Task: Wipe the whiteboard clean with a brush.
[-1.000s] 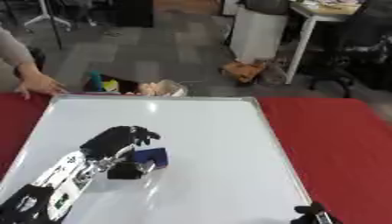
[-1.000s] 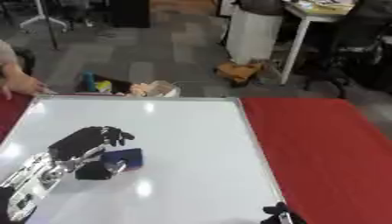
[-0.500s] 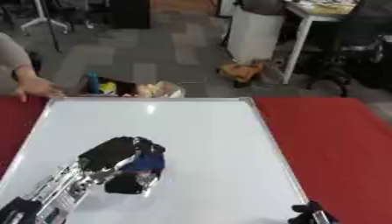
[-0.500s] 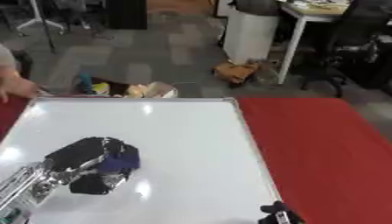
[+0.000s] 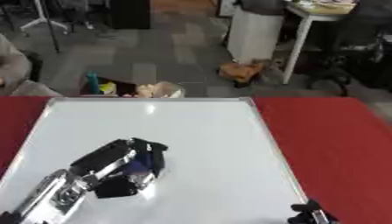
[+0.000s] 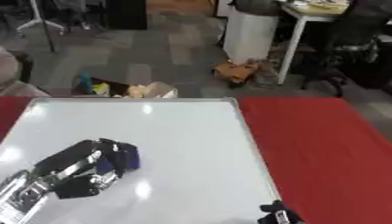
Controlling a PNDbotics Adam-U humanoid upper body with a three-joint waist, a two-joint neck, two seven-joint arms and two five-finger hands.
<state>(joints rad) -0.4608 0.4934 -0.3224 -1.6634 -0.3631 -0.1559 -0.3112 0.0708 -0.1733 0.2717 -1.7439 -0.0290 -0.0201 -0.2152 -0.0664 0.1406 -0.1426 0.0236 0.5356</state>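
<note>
Fingers of the left hand are curled down over a blue brush, so only a patch of blue shows between them; the shape of the brush and how much of it touches the board cannot be made out. A black block-like part lies just beneath the hand, toward the near edge, and it is unclear whether it belongs to the brush or to the hand. The hand and brush sit on the whiteboard, toward its near left corner. The arm behind the hand is black with shiny silver joints and is cut off at the lower left.

The whiteboard is a flat, glossy white sheet with a thin metal frame, lying on a red table; soft light spots reflect off it.

Of the right hand, only a dark tip shows beside the board's near right corner, too little to tell how its fingers stand.
</note>
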